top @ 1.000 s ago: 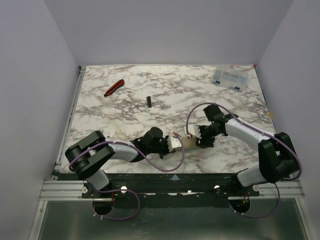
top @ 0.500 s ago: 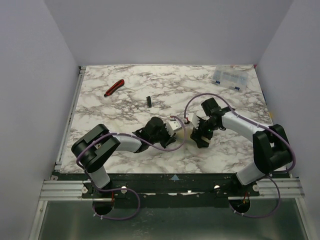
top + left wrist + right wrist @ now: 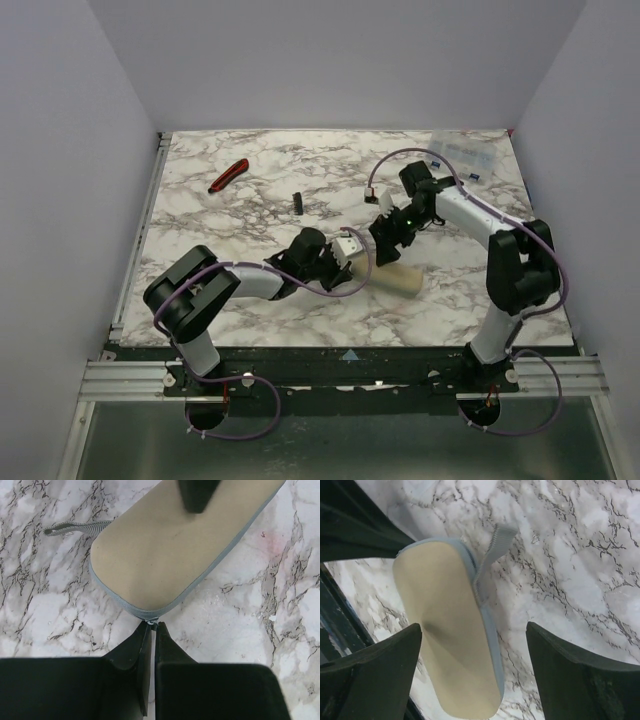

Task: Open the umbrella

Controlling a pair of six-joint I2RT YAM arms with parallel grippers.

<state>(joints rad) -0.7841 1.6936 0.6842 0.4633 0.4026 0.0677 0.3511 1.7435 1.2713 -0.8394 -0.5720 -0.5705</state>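
The collapsed umbrella [image 3: 402,281] is a cream oblong with blue-grey edging, lying on the marble table near the front centre. My left gripper [image 3: 154,625] is shut on a small metal tab at the umbrella's [image 3: 165,545] near end. A grey strap [image 3: 75,528] trails from its side. In the top view the left gripper [image 3: 362,268] sits just left of the umbrella. My right gripper [image 3: 472,652] hangs open above the umbrella [image 3: 447,630], its fingers either side and apart from it. It shows in the top view as the right gripper [image 3: 388,236].
A red-handled cutter [image 3: 228,176] lies at the far left. A small black piece [image 3: 297,202] sits right of it. A clear plastic box [image 3: 460,156] stands at the far right corner. Purple cables loop off both arms.
My right gripper has opened wide, let go of the umbrella and drawn back toward the far side. The left gripper stays shut on the umbrella's end and has shifted slightly farther in.
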